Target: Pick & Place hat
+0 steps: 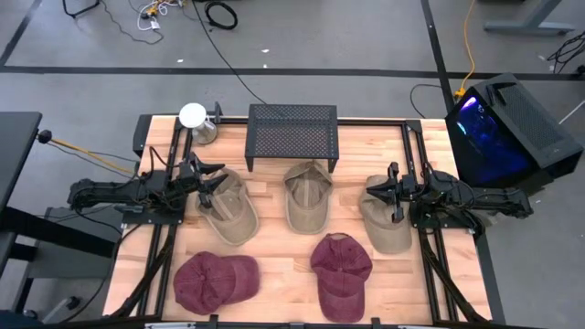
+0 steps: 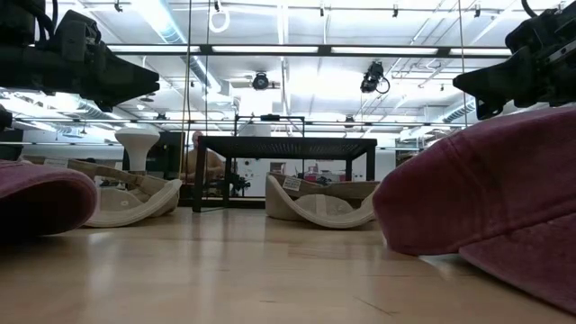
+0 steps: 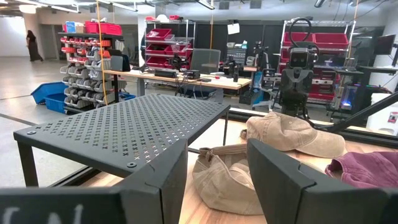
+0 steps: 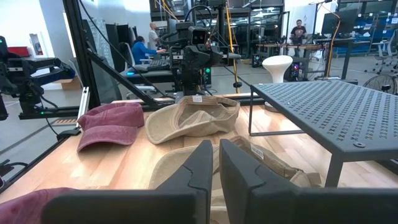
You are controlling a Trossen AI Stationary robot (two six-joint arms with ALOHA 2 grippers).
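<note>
Grey floor [image 1: 347, 37] with cables, red bin shelves [image 3: 93, 43], bright ceiling lights [image 2: 171, 18]

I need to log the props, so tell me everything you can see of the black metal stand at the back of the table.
The black stand is a low metal shelf with a flat top punched full of small holes, carried on thin square legs. It stands upright at the middle of the table's far edge. Nothing lies on it; a tan cap sits just in front.

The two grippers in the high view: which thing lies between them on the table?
In the high view, between the left gripper and the right gripper lies the middle tan hat, inside up, just in front of the black perforated stand.
</note>
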